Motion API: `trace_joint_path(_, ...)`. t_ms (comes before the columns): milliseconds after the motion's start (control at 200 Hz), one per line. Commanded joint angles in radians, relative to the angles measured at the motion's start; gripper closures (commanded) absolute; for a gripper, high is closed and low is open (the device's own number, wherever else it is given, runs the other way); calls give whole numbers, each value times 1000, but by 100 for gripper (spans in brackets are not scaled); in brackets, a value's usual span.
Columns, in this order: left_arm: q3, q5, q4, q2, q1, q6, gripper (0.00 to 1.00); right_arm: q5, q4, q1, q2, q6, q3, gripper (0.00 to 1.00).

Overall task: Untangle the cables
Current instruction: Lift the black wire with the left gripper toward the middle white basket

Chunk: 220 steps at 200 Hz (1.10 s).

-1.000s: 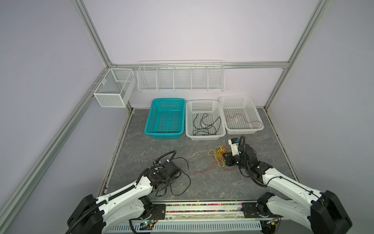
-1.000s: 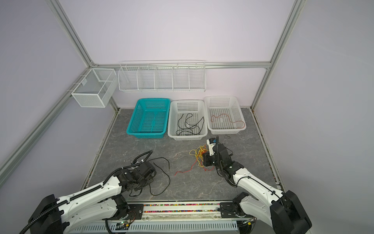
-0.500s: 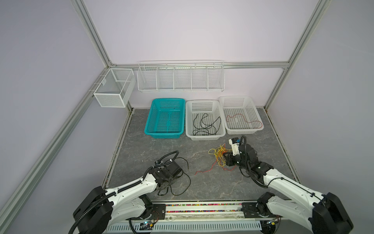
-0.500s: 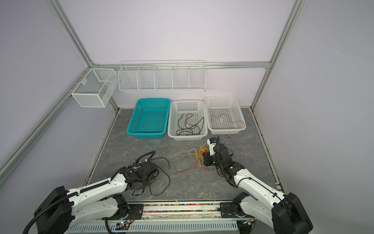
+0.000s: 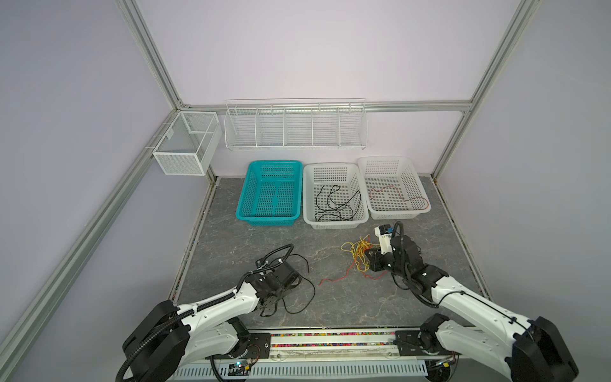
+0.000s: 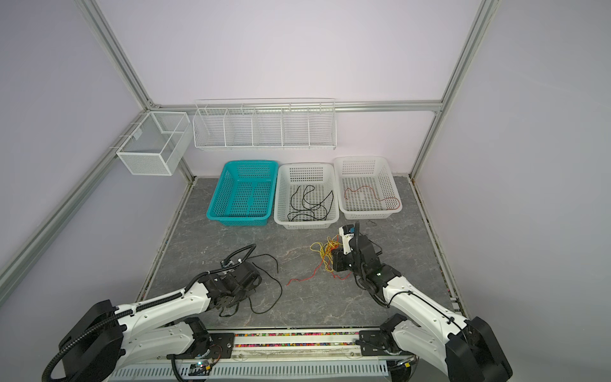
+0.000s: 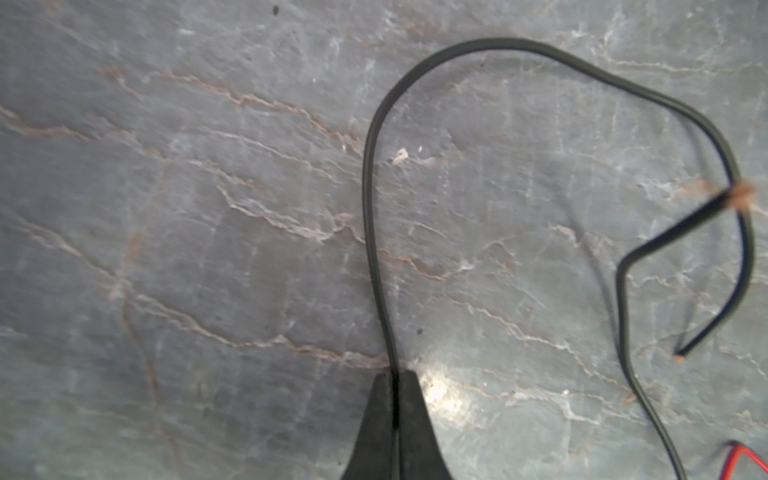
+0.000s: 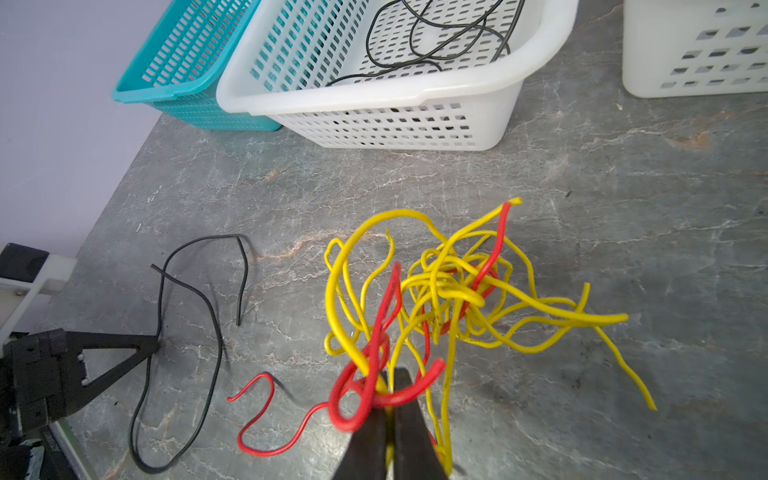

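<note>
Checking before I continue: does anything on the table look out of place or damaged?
Yes. The yellow-and-red tangle, pinched by the right end effector, is one knot. The black cable in the left end effector shows frayed copper at a cut end.

Three slotted baskets are set in a row along the far edge of the grey marbled tabletop (image 5: 231, 238): a teal basket (image 5: 264, 221) at 11 o'clock; a white basket (image 5: 334, 225) just beside it at 12 o'clock; a second white basket (image 5: 395, 215) at 1 o'clock. Above them a white wire rack (image 5: 295, 127) of five compartments is hung on the back wall; a white mesh box (image 5: 180, 163) is hung at 10 o'clock.
</note>
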Motion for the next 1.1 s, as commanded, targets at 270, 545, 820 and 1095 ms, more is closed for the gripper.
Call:
trace_joint_path(270, 94, 57, -172, -171, -3, 137, 100, 31, -4, 2, -30, 16, -11, 94)
trace_joint_path(545, 199, 3, -239, -438, -3, 233, 100, 39, -5, 2, -31, 19, -13, 94)
trace_joint_path(820, 517, 11, -294, -299, -3, 372, 100, 36, 2, 2, -18, 26, -14, 94)
trace_joint_path(1095, 880, 27, -328, -40, -2, 537, 100, 33, 16, 5, -12, 33, -22, 94)
